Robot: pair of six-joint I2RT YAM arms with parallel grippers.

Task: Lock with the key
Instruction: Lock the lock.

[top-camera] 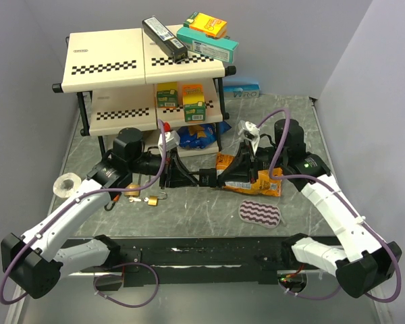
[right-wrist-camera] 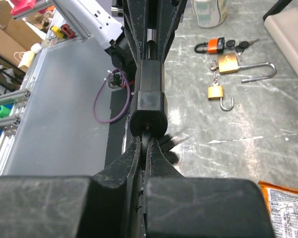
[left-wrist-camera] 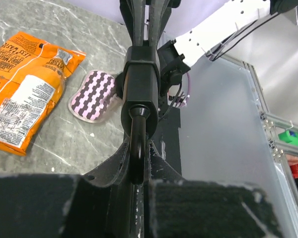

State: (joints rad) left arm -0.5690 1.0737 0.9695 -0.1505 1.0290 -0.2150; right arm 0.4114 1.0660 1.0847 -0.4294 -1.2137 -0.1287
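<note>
While the black padlock (top-camera: pixel 187 177) was held clear of the table (top-camera: pixel 209 216) between the two arms, it was supported from both ends. The left gripper (left-wrist-camera: pixel 136 171) was pressed together on the shackle (left-wrist-camera: pixel 135 141), which ran out of the fingers into the lock body. The right gripper (right-wrist-camera: pixel 145 148) was pinched on a thin dark piece, judged to be the key (right-wrist-camera: pixel 146 136), seated in the opposite end of the body.

The long axis of the padlock was aligned with both grippers, so that shackle, body and key lay on one straight line across the middle of the table, seen from above. From the right gripper the body lay directly ahead, touching the fingertips. Neither arm was nearer; each gripped its own end.

The coming move was judged to be a rotation of the key about that shared axis, or a push of the shackle along it. Whether the shackle was fully seated could not be determined.

Three spare padlocks (right-wrist-camera: pixel 223 64) lay on the table beside the left arm, well apart from the held lock. A snack bag (left-wrist-camera: pixel 25 94) and a striped pad (left-wrist-camera: pixel 92 95) lay below the right arm.
</note>
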